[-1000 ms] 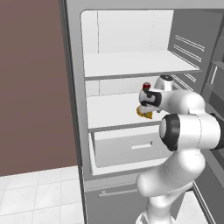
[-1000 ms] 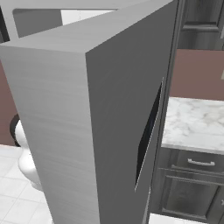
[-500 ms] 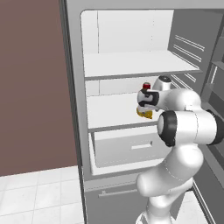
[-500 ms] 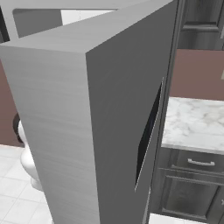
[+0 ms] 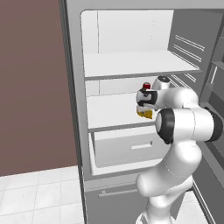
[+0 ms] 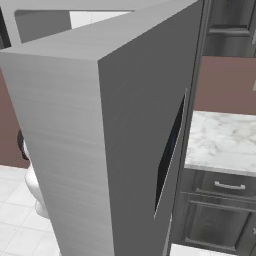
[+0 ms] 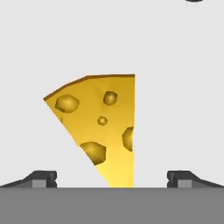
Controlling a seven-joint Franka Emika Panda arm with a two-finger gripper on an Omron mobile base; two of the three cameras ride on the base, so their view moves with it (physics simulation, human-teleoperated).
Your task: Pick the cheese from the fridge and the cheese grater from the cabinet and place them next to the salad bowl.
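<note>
Directly ahead of my pincer (image 7: 112, 179), between its two fingertips (image 7: 41, 178) and spread well clear on both sides, lies the cheese (image 7: 99, 127) on the white middle shelf of the fridge (image 5: 113, 111); jaws fully open, nothing held. I judge the wedge light, stiff and a little slick, with tapering sides that could squirt out of a pinch, so I would close across the broad thick end, not the thin tip. My own hand hides only the upper part of the wedge from the left base view, its thickness is unreadable, and a small red can (image 5: 146, 85) just beyond my hand is half covered.
</note>
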